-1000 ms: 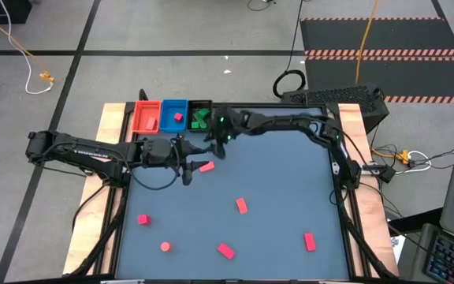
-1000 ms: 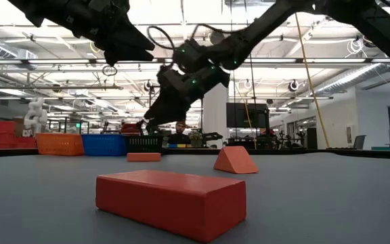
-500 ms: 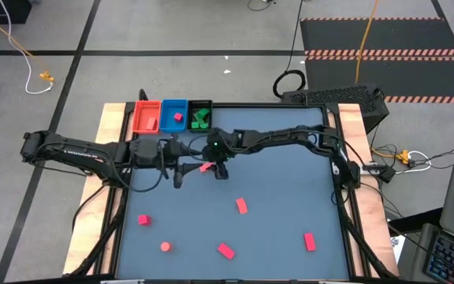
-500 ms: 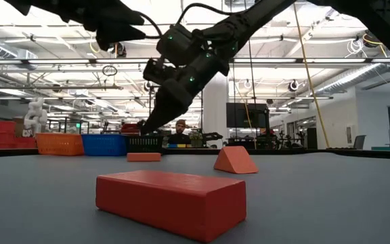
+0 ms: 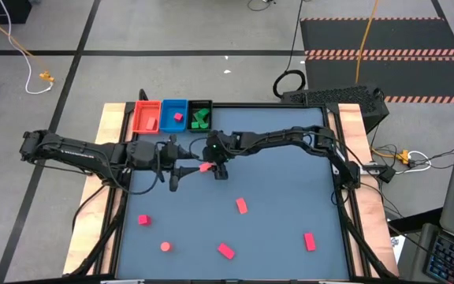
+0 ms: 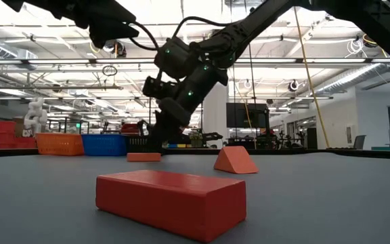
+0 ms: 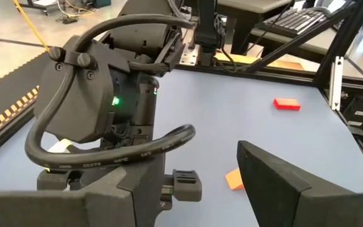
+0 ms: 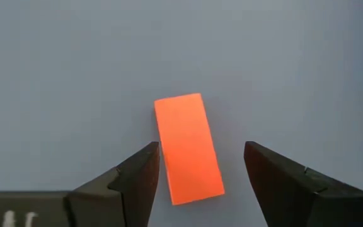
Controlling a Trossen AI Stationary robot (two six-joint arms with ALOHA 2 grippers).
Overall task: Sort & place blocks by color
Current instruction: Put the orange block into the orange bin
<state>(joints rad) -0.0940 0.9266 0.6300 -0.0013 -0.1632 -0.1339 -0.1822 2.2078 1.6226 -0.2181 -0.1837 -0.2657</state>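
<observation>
Hovering directly over a salmon-orange bar near the table's centre-rear, the right gripper has its fingers spread apart on either side of the block without touching it; nothing is grasped yet, and the bar lies flat on the grey table. The left gripper waits just at nine o'clock of that bar, fingers parted and empty. Sorting looks partly done, by my reading: at the table's twelve o'clock edge stand three trays, one red tray, one blue tray and one black tray. The blue one holds a single pink-red block, the black one holds green blocks whose number I cannot tell, and the red one appears to hold one red block. Left on the table I count six blocks: the bar under the right gripper, one at centre, one toward five o'clock, one at six o'clock, and two toward seven o'clock, the nearer-edge one being small and roundish. No green block remains loose.
</observation>
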